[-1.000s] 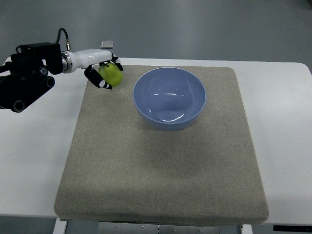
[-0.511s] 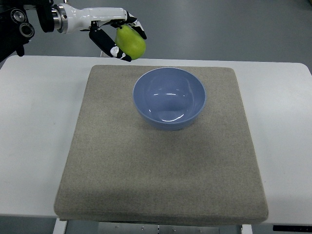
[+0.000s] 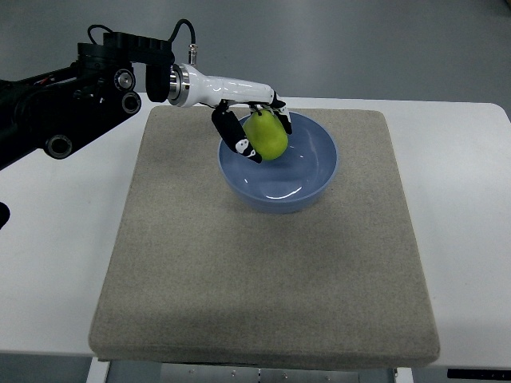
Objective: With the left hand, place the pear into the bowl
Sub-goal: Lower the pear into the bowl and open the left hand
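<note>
A green pear (image 3: 266, 136) is held in my left hand (image 3: 254, 128), whose black-tipped fingers curl around it. The hand and pear hang over the left part of the blue bowl (image 3: 307, 179), just above its rim. The bowl stands on the far middle of a grey-beige mat (image 3: 263, 279). My left arm (image 3: 104, 80) reaches in from the upper left. The bowl's inside shows only reflections, nothing else in it.
The mat lies on a white table (image 3: 56, 239). The table's far edge runs just behind the bowl, with grey floor beyond.
My left hand lifted the pear from the mat's far left corner, swung it up and right, and now holds it lower, over the bowl's left side.
</note>
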Available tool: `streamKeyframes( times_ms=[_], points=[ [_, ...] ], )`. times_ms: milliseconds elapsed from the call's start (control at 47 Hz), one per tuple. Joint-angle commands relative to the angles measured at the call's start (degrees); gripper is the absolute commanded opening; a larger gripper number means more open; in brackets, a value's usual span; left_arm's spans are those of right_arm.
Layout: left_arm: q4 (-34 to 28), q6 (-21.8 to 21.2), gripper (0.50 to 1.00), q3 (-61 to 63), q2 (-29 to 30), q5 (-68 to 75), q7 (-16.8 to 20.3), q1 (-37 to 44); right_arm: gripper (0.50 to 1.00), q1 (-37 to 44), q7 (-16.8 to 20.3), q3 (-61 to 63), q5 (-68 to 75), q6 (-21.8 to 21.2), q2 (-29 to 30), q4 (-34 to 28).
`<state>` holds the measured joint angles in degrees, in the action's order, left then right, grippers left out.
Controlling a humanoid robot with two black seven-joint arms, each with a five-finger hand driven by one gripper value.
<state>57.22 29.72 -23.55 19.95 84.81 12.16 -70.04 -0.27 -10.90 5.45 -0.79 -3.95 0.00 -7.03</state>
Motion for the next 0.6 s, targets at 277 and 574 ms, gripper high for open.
streamKeyframes(
  times_ms=[277, 574],
  points=[
    [-0.1, -0.7, 0.850, -0.1, -0.9, 0.4, 0.0, 1.4, 0.926, 0.0, 0.0, 0.0, 0.0, 0.0, 0.0, 0.0],
    [-3.5, -0.8, 0.994, -1.0, -0.6, -10.1, 0.0, 1.7, 0.926, 0.0, 0.0, 0.0, 0.0, 0.0, 0.0, 0.0]
  ],
)
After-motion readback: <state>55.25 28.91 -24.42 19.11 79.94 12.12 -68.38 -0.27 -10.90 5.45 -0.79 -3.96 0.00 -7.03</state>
